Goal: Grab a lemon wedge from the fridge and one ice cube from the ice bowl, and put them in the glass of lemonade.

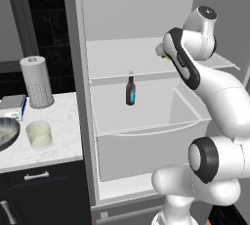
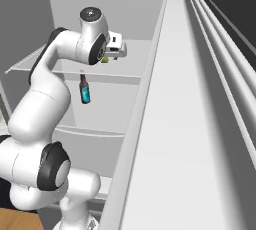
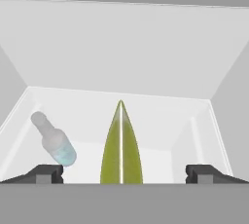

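The fridge stands open, showing its white shelves. My gripper reaches in over the upper shelf, its fingertips spread wide. The yellow-green lemon wedge lies between them, with a gap on each side. From the base views the wedge peeks out just below the hand. On the marble counter to the fridge's left stands the glass of lemonade, and the ice bowl is cut off by the picture's left edge.
A dark bottle stands on the lower fridge shelf, below the hand; it is seen through the shelf as a bottle. A perforated paper-towel roll stands behind the glass. The open fridge door runs along my right.
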You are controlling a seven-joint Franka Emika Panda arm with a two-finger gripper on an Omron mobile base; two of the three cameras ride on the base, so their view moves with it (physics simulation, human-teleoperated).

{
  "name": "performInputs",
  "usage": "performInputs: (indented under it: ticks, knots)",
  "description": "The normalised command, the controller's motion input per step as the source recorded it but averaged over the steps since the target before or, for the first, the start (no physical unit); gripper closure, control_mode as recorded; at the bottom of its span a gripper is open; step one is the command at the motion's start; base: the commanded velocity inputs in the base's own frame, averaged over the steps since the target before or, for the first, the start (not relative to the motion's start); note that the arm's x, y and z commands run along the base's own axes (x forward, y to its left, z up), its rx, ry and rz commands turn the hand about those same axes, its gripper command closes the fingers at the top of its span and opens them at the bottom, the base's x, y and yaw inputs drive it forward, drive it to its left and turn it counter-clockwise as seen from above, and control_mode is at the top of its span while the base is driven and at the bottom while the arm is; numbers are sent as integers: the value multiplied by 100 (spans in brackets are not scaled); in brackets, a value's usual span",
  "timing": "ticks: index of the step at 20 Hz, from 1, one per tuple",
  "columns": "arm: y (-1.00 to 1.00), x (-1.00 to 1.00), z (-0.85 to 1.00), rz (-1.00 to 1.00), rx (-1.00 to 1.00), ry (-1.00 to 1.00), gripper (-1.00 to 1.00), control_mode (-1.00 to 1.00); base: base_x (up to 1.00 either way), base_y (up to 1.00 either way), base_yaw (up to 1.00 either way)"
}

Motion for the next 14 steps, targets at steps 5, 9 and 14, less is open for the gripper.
performInputs:
  ticks: [5,9,14]
  knots:
    - [0,0,-26,0,0,3,-100,-100,0,0,0]
    - [0,0,-25,0,0,4,-100,-100,0,0,0]
    - [0,2,-1,0,0,4,-100,-100,0,0,0]
